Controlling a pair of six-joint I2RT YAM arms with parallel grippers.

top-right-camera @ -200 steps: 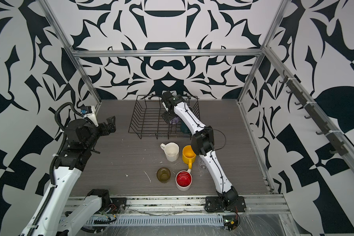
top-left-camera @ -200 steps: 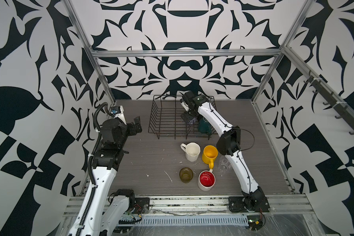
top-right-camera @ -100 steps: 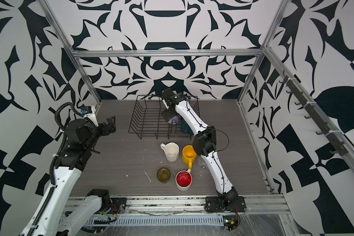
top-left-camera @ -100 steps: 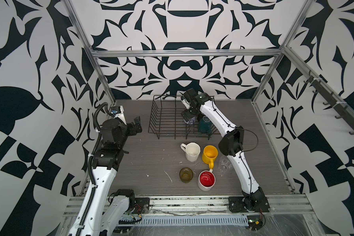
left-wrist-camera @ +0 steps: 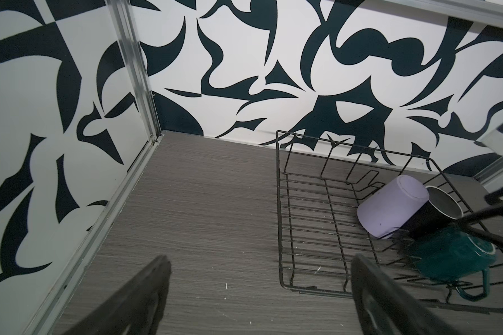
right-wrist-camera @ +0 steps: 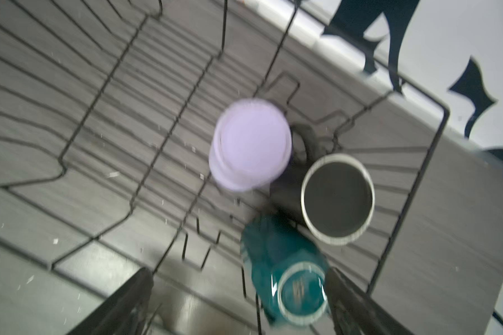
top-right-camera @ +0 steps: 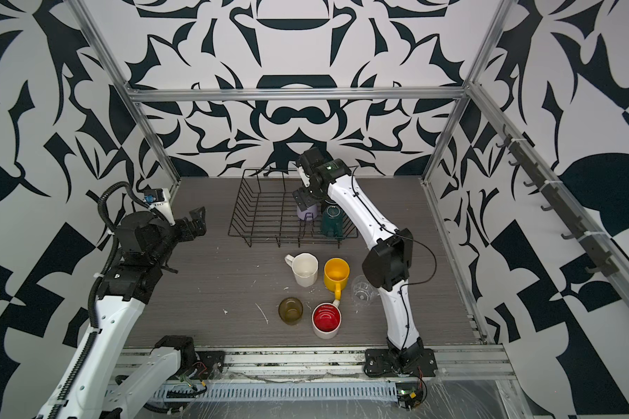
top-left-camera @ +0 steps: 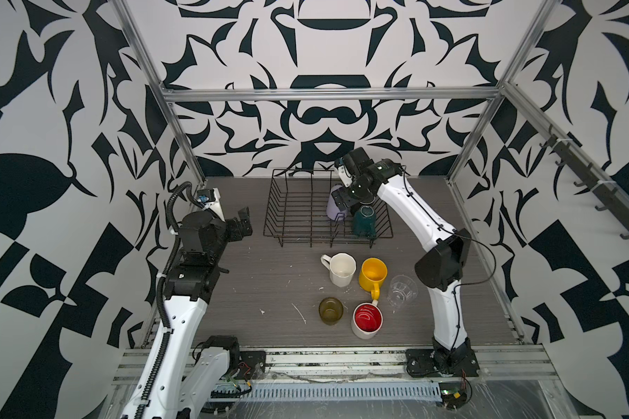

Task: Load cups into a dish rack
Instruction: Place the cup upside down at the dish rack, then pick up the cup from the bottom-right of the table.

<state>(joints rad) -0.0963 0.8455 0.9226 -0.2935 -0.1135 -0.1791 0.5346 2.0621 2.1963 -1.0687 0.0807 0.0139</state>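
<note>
A: What's in your dish rack [top-right-camera: 255, 214]?
B: You've a lilac tumbler [top-right-camera: 305, 212], black mug and dark-green mug [top-right-camera: 330, 221] together at its right end; your right gripper [top-right-camera: 304, 200] hangs just above the tumbler.

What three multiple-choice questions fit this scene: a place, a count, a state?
1. How many cups stand on the table, outside the dish rack? A two. B eight. C five.
2. Where is the lilac tumbler? A in the dish rack. B on the table. C in a pincer.
3. The left pincer is: A shut on a mug. B open, empty. C holding a glass.
Answers: C, white mug, yellow mug, red-lined mug, clear glass, olive glass; A, it sits inside the wires; B, nothing lies between its fingers.
</note>
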